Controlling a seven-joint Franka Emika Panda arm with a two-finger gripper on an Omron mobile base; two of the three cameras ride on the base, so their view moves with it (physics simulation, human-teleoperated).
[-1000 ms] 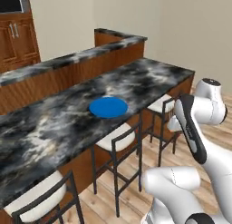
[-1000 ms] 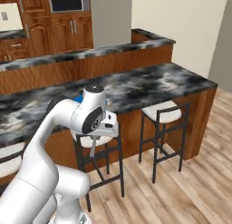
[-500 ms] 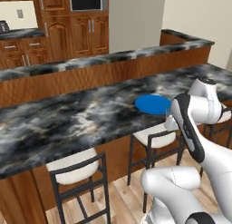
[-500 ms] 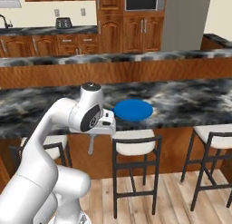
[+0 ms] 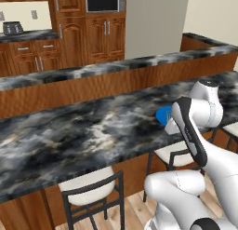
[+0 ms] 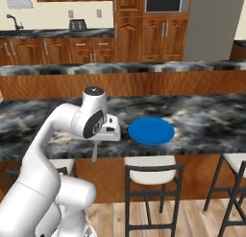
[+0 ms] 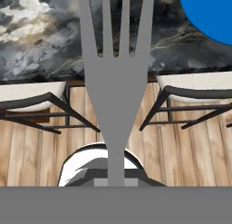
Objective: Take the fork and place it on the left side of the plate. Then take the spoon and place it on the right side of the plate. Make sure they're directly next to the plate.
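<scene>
One fork (image 7: 115, 87), light, stiff and probably slick, hangs pinched by its thin handle in the closed gripper (image 6: 96, 147) just off the counter (image 6: 202, 118) edge, left of the plate (image 6: 151, 131), so a firm hold low on the handle suits it.

Dark marbled table (image 6: 202, 113) is spanning mid-frame, cushioned black stools (image 6: 153, 170) sitting below on plank floor (image 6: 158, 217). Wooden cabinets (image 6: 144, 32) and a microwave (image 6: 165, 1) are lining the top.
</scene>
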